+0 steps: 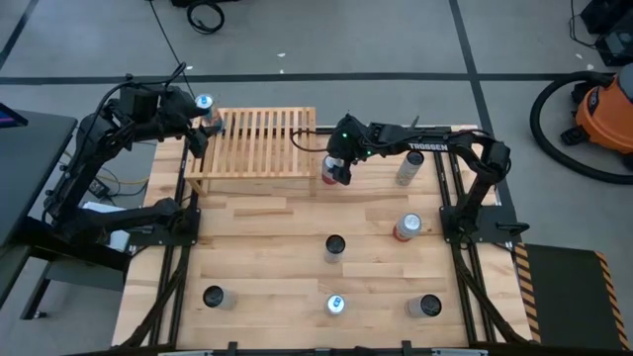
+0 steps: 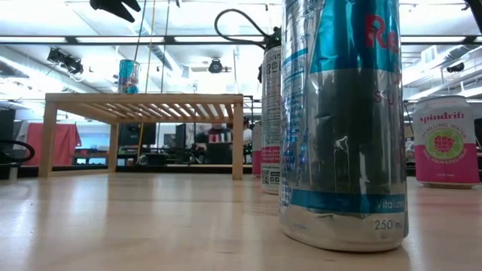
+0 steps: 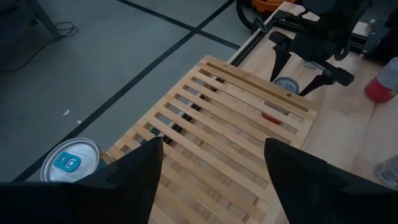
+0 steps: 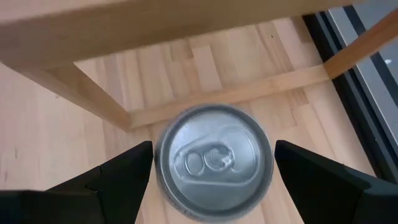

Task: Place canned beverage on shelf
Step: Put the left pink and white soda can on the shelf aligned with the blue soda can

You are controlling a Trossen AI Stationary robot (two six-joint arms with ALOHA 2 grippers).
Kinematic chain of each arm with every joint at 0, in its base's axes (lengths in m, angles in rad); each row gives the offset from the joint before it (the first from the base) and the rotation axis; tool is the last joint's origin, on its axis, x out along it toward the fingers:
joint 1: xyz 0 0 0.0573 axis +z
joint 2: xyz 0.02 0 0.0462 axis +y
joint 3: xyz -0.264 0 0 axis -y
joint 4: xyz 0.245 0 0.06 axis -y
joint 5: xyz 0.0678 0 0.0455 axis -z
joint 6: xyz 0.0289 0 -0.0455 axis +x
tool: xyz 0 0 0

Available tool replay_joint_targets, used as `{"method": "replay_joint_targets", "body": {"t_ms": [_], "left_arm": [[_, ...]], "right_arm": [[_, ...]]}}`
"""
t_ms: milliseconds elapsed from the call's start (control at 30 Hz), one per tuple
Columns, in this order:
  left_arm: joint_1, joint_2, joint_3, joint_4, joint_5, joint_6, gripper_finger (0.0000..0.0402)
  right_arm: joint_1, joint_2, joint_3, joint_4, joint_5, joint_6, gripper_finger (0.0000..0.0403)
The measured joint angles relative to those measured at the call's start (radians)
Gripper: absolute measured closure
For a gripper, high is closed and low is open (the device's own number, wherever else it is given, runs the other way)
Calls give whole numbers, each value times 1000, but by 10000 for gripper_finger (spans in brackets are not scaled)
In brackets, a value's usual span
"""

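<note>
Can straddled beside shelf
The right gripper [image 4: 211,168], jaws apart, is positioned over a can [image 4: 214,163] by the shelf [image 1: 259,143]; the left gripper [image 3: 211,171] is held open.

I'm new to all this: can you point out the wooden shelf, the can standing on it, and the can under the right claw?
shelf [image 1: 259,138], high view, slatted top.
blue-top can [image 1: 205,103], high view, its lid.
silver can [image 4: 214,163], right wrist view, its lid.

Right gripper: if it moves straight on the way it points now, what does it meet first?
Most likely the silver-topped can directly below it. The right gripper points down by the shelf corner, open, its fingers on either side of the can's top. How far above the can it is stays unclear.
</note>
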Motion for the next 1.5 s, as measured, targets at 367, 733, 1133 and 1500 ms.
{"method": "replay_joint_targets", "body": {"t_ms": [367, 733, 1133, 1500], "left_arm": [[0, 0, 0, 0, 0, 0, 120], [0, 0, 0, 0, 0, 0, 120], [0, 0, 0, 0, 0, 1, 120], [0, 0, 0, 1, 0, 3, 120]], "right_arm": [[0, 0, 0, 2, 8, 0, 74], [0, -2, 3, 2, 7, -1, 147], [0, 3, -1, -13, -41, -19, 55], [-4, 3, -1, -8, -60, -7, 37]]}}
